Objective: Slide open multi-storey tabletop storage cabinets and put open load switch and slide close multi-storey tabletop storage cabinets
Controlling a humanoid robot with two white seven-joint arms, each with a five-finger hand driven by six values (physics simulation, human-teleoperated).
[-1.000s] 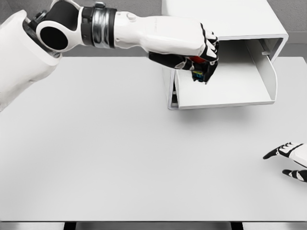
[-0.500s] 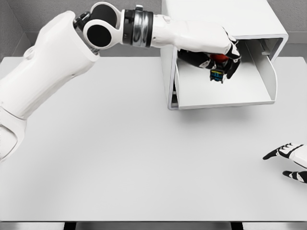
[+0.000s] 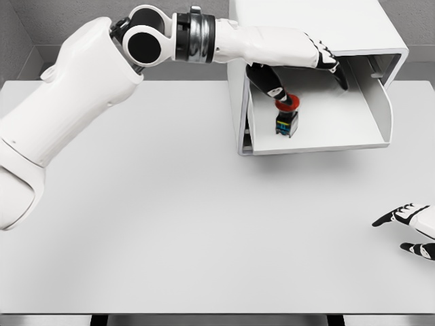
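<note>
Head view. The left robot hand (image 3: 309,64) reaches over the pulled-out drawer (image 3: 353,139) of the white tabletop storage cabinet (image 3: 319,24), fingers spread and holding nothing. Half a second earlier these fingers were curled around the load switch (image 3: 287,117) above the drawer; they have now let go. The switch, with its red cap and dark body, stands on the drawer floor near the drawer's left wall, apparently upright, though its contact with the floor cannot be confirmed at this resolution. One dark finger (image 3: 275,92) hangs just above the red cap; whether it touches is unclear.

The right robot hand (image 3: 408,227) shows at the lower right edge of the bench (image 3: 170,224), well apart from the cabinet, its visible fingers loosely extended and empty, in the same place as in both earlier frames.

Interpretation: the release marks the end of the placing step. Opening and loading appear complete; what remains is to lift the left arm clear of the drawer without tipping the switch, then push the drawer front inward until it closes.
</note>
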